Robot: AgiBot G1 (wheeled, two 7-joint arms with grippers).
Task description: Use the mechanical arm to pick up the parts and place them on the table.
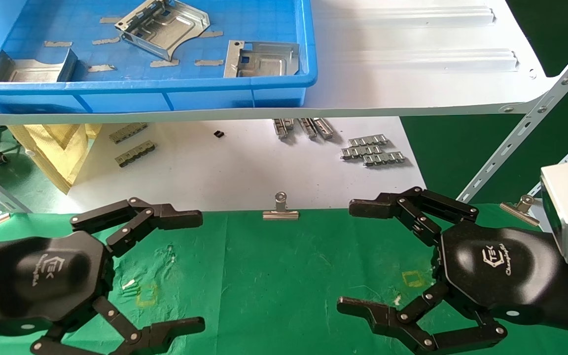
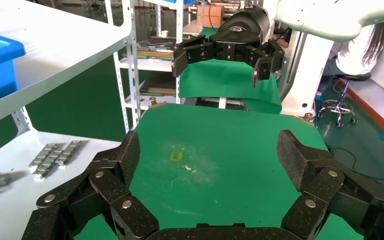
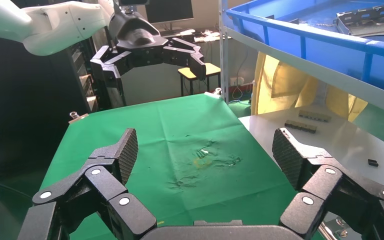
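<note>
Left gripper and right gripper hover spread wide, empty, above the table

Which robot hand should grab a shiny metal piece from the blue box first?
Probably the left gripper: the blue bin with the parts sits toward the robot's left. Both it and the right gripper hover open over the table.

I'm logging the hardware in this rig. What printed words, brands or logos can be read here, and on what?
"TEK" in a hexagon logo: on the right gripper palm.
Script below it starts "Chang"; the rest is unreadable.
Same logo on the left gripper palm, its script unreadable.
White swoosh mark on the far gripper, left wrist view: no letters readable.
</note>
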